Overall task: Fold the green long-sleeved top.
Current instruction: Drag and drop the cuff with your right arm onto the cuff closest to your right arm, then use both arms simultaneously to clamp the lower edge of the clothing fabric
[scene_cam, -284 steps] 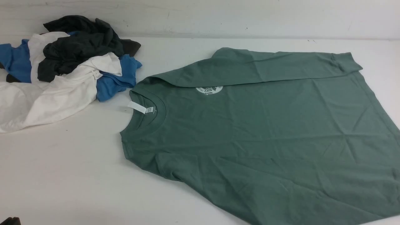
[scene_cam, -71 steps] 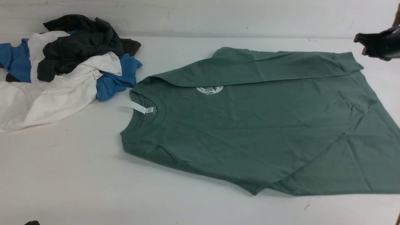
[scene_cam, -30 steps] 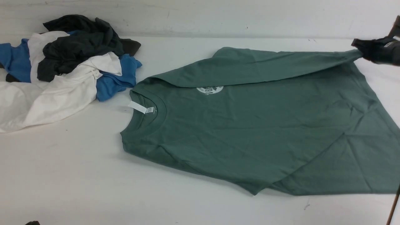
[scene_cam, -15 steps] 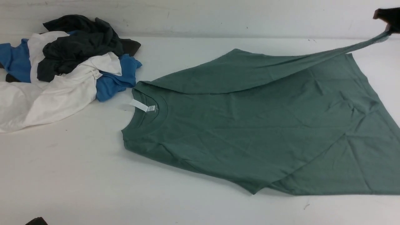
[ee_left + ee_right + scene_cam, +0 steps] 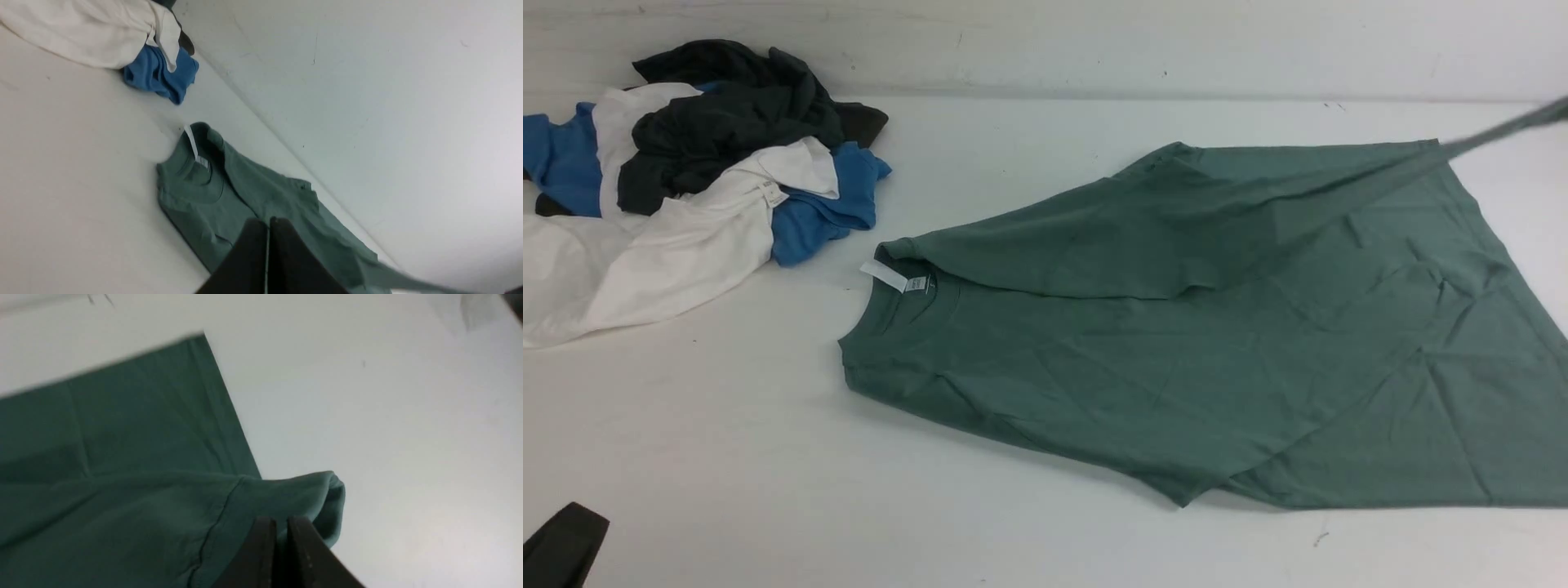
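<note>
green long-sleeved top (image 5: 1176, 384): cuff (image 5: 327, 494) clamped in the right gripper (image 5: 281, 523), left gripper (image 5: 267, 223) shut and empty; advise laying the sleeve flat across the body without dragging it.

Sage-green top (image 5: 1176, 367) spread flat, sleeve lifted

Bright, even light falls on the white surface (image 5: 727, 425), shadows are soft, and the green long-sleeved top (image 5: 1176, 392) has a motion-blurred raised sleeve (image 5: 1503, 129).
</note>
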Controlling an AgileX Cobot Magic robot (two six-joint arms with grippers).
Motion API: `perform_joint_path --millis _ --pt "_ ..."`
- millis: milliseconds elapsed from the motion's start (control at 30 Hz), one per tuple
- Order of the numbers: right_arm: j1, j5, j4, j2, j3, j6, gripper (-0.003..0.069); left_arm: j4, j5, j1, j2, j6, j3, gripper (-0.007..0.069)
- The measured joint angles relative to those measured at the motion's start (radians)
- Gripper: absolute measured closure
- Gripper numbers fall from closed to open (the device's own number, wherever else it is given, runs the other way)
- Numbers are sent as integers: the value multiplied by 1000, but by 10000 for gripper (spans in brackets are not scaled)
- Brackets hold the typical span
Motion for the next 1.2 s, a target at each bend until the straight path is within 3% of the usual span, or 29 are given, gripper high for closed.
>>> perform_joint_path --millis 267,433,567,733,867,1200 --pt "0 -14 -7 -44 496 0 647 -8 -50 0 0 5 0 628" --pt "0 -57 -70 -44 612 18 631 -9 -50 0 0 12 0 628" --pt "0 -53 -104 -52 607 19 549 -9 -19 0 3 42 -40 628" --pt "0 -38 -118 -58 522 23 370 -6 142 0 162 128 -220 628" --pt "0 -36 -72 -119 523 14 256 62 426 0 498 226 -443 628" --pt "0 -34 83 -387 809 -39 237 236 819 0 1217 326 -875 628"
